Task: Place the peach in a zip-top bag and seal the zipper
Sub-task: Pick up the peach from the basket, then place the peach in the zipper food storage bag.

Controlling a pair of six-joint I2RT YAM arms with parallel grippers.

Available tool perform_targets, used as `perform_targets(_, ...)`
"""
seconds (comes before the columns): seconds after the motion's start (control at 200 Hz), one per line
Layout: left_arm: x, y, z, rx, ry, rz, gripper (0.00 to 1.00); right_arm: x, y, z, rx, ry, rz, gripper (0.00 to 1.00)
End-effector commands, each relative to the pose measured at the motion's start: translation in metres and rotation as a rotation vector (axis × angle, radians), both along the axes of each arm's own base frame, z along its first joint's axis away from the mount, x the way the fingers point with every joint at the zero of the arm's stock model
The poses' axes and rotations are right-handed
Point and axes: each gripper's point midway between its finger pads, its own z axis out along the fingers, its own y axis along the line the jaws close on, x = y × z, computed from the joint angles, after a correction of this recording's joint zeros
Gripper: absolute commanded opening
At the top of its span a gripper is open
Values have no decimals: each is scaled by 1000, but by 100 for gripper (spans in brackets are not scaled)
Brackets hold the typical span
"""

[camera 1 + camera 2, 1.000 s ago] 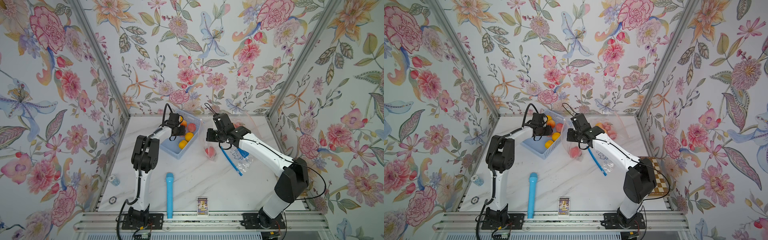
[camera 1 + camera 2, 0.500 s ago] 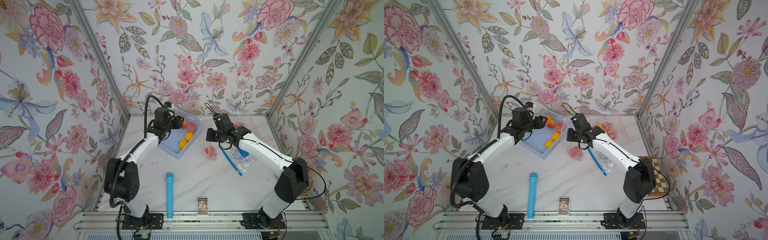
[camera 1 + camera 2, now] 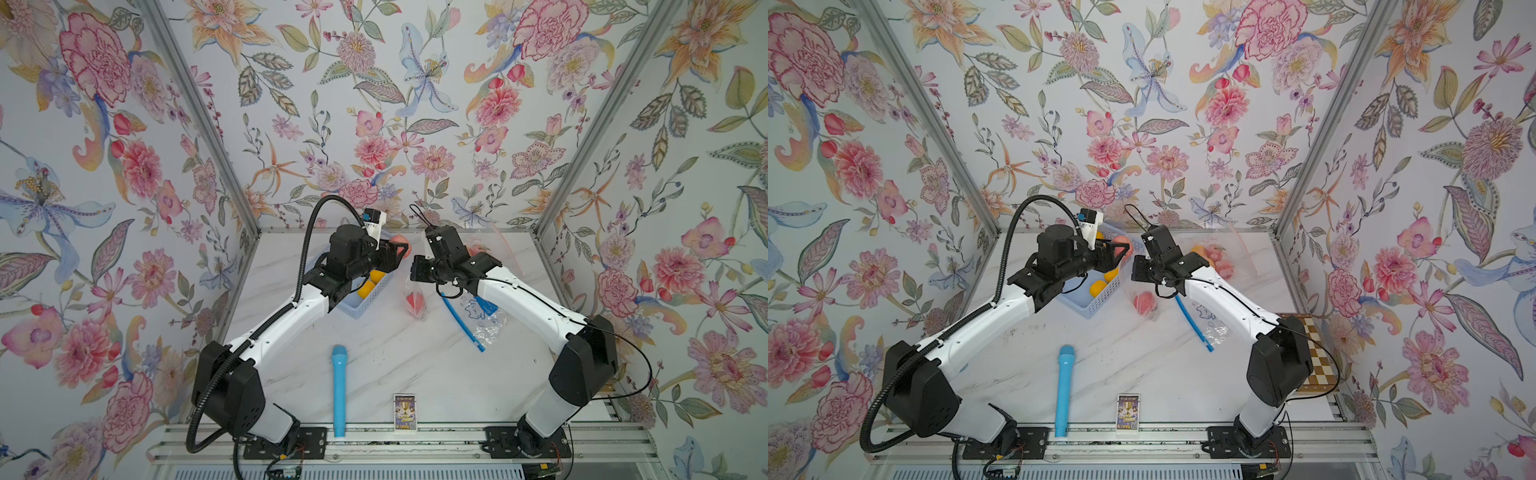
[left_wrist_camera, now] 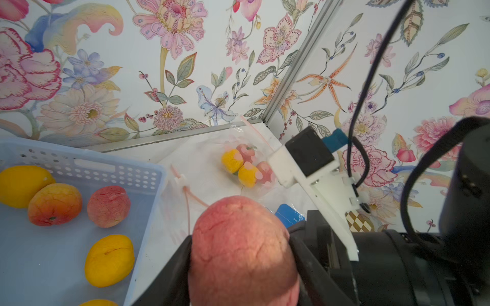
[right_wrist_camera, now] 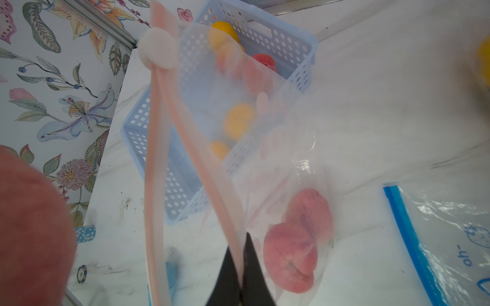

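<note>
Our left jaws clamp the peach (image 4: 242, 251), right jaws pinch the bag (image 5: 278, 164); its narrow mouth, centre frame, could knock our peach loose.

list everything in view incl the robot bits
peach: one, pinkish red, in the left hand
pink-zip bag: one, clear, hanging open from the right hand
fruit in that bag: one or two, pink, at its bottom
basket: one, light blue, back of table, left of centre
basket fruit: at least five, yellow, orange and red
far bag: one, clear, back right, holding two yellow, two pink fruit
blue-zip bag: one, clear, flat, right of centre
cylinder: one, light blue, near edge
card box: one, purple, near edge
checkerboard: one, brown and white, off the table's right edge
left hand: one, black, shut on the peach
right hand: one, black, shut on the pink-zip bag's rim
</note>
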Motion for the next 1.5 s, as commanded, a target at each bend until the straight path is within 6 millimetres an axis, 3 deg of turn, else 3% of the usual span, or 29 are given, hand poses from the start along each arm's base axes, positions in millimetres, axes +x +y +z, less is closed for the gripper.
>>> perform_targets(0.0, -2, -9, -15, 38, 15, -17, 51, 2, 0, 1, 29, 5, -8, 0)
perform_targets(0.42, -1, 3, -70, 163, 115, 59, 51, 6, -3, -2, 45, 20, -26, 0)
perform_targets(0.516, -2, 5, -74, 202, 120, 65, 53, 6, -1, -2, 54, 22, -23, 0)
perform_targets(0.546, 0, 3, -90, 237, 148, 65, 54, 6, -1, -2, 55, 25, -23, 0)
perform_targets(0.726, 0, -2, -99, 291, 151, 61, 60, 7, -2, -6, 53, 32, -30, 0)
perform_targets(0.971, -4, -13, -83, 230, 133, 14, 86, 6, -4, -7, 50, 34, -38, 0)
perform_targets(1.121, -8, -10, -69, 210, 103, 16, 89, 6, -8, -8, 51, 37, -47, 0)
perform_targets(1.141, -12, -6, -54, 193, 75, 22, 89, 7, -8, -9, 51, 36, -48, 0)
perform_targets(1.271, -16, 10, -36, 183, 22, 78, 89, 6, -10, -9, 52, 34, -54, 0)
perform_targets(1.492, -18, 53, -24, 233, -59, 262, 90, 5, -11, -14, 49, 43, -54, 0)
